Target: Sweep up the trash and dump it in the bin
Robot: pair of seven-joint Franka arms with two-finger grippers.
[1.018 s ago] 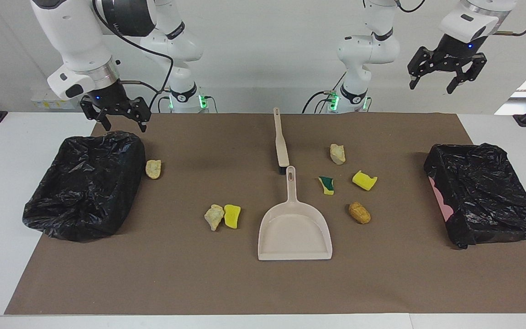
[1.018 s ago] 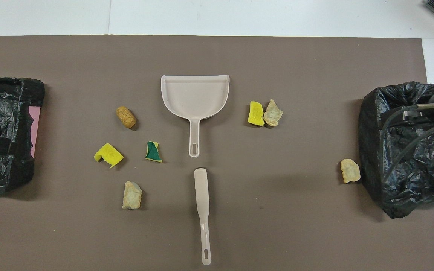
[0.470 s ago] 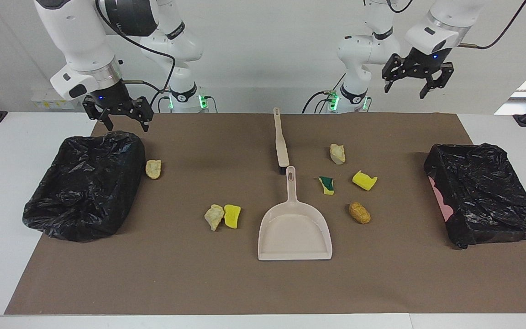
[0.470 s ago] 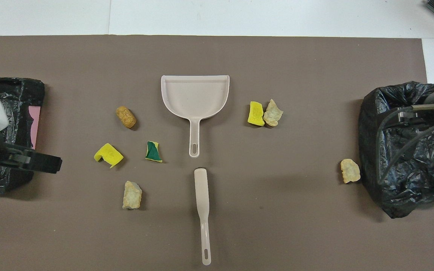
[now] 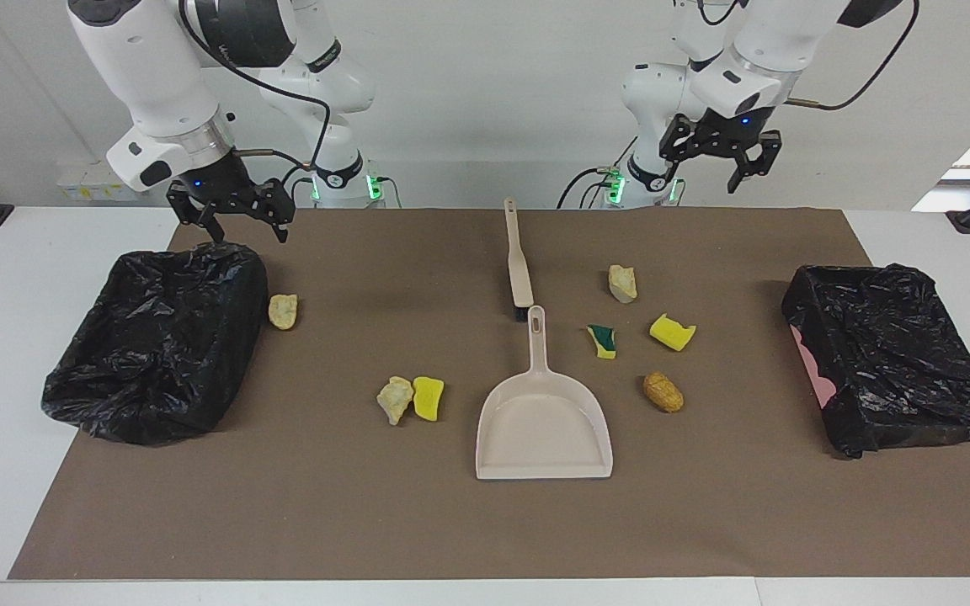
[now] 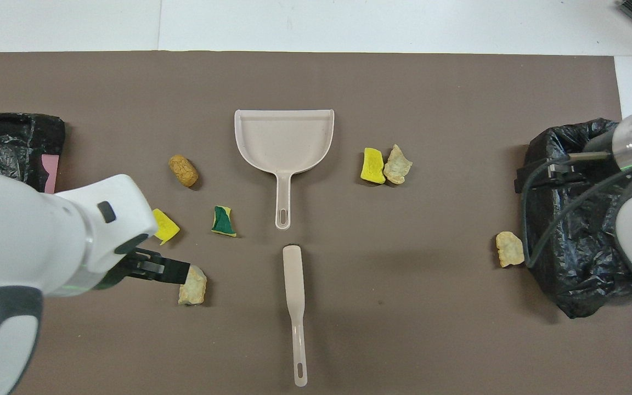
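Several bits of trash lie on the brown mat: a pale lump (image 5: 283,310) beside one bin, a pale lump (image 5: 395,399) touching a yellow sponge (image 5: 429,397), and toward the left arm's end a pale lump (image 5: 622,283), a green-yellow sponge (image 5: 603,340), a yellow sponge (image 5: 672,332) and a brown lump (image 5: 663,392). A beige dustpan (image 5: 543,421) and a beige brush (image 5: 519,261) lie mid-mat, the dustpan's handle to the brush's head. My right gripper (image 5: 228,220) hangs open over the inner rim of its bin. My left gripper (image 5: 719,160) is open and empty, high over the left arm's half of the mat.
Two bins lined with black bags stand at the mat's ends, one (image 5: 157,337) at the right arm's end and one (image 5: 893,353) at the left arm's end. In the overhead view the left arm (image 6: 47,241) covers part of the yellow sponge (image 6: 167,230).
My left gripper has swung from above its bin toward the table's middle and come lower. My right gripper has drifted a little toward the middle. Nothing on the mat has moved.
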